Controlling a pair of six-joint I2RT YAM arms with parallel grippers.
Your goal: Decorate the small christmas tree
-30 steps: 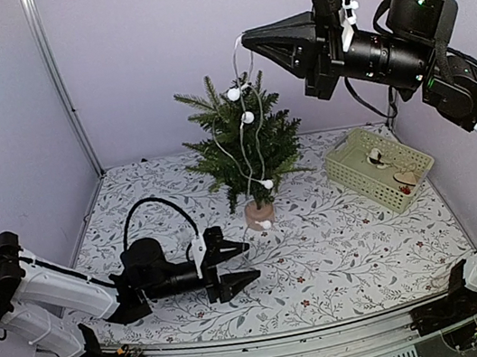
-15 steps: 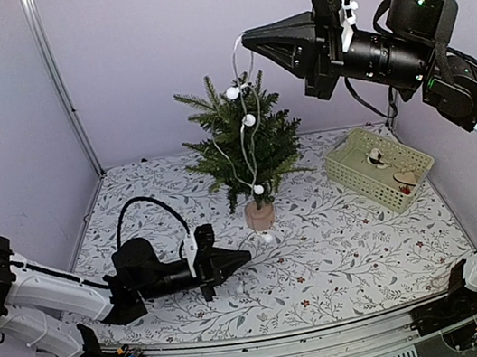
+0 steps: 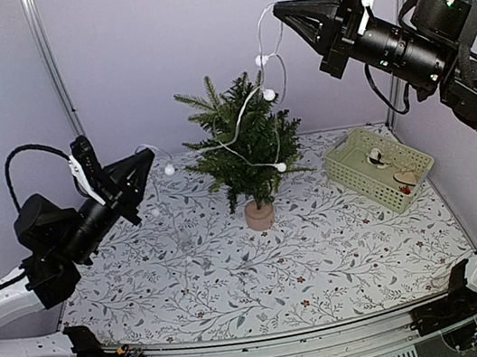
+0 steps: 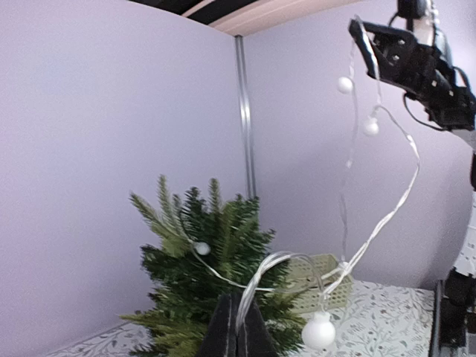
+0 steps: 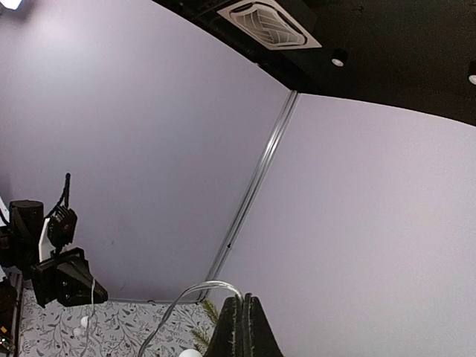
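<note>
The small christmas tree (image 3: 238, 146) stands on its tan base (image 3: 259, 215) at the back middle of the table. A clear light string with white balls (image 3: 269, 94) drapes across its right side and front. My right gripper (image 3: 277, 9) is high above and right of the tree, shut on the string's upper end. My left gripper (image 3: 146, 162) is raised left of the tree, shut on the other end, with one ball (image 3: 168, 169) hanging by its tip. In the left wrist view the string (image 4: 260, 279) loops out of the shut fingers (image 4: 227, 331) before the tree (image 4: 201, 253).
A pale green basket (image 3: 380, 168) holding a few small ornaments sits at the right, behind the tree's level. Purple walls with a metal corner post (image 3: 57, 80) enclose the floral-patterned table (image 3: 236, 270).
My left gripper shut on the string's low end near the table and rose up and left. My right gripper moved up and right, stretching the string across the tree.
</note>
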